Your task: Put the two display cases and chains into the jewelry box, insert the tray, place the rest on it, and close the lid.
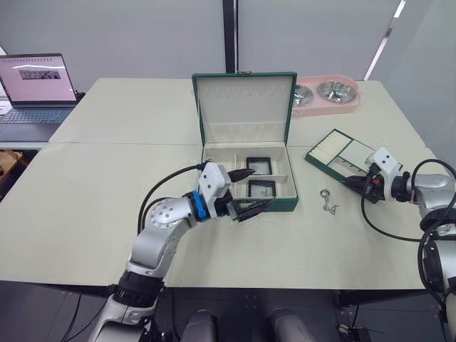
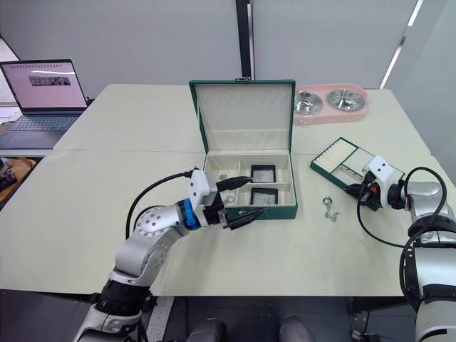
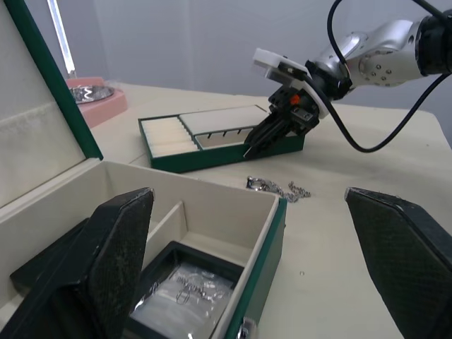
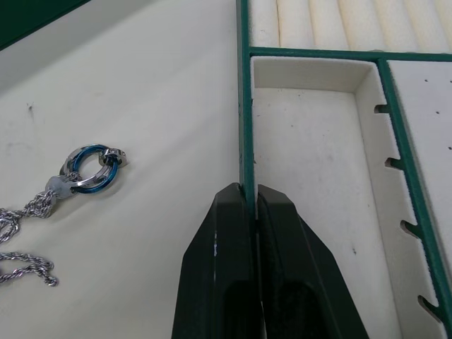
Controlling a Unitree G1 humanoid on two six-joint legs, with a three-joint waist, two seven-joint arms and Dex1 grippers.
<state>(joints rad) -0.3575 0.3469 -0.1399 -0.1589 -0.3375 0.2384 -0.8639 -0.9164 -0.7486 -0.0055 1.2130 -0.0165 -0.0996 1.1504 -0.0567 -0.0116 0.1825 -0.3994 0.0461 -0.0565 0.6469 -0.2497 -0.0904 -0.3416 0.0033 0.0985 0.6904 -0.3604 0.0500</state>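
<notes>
Your right gripper point(image 4: 248, 205) is pinched shut on the tray point(image 1: 340, 153) wall; one chain point(image 4: 42, 205) lies on the bench just beside it. Left gripper point(image 1: 248, 192) hangs wide open, empty, over the jewelry box point(image 1: 285, 204). Tray insertion looks next: lift level.

Silver arms, blue wrist ring, black cables
</notes>
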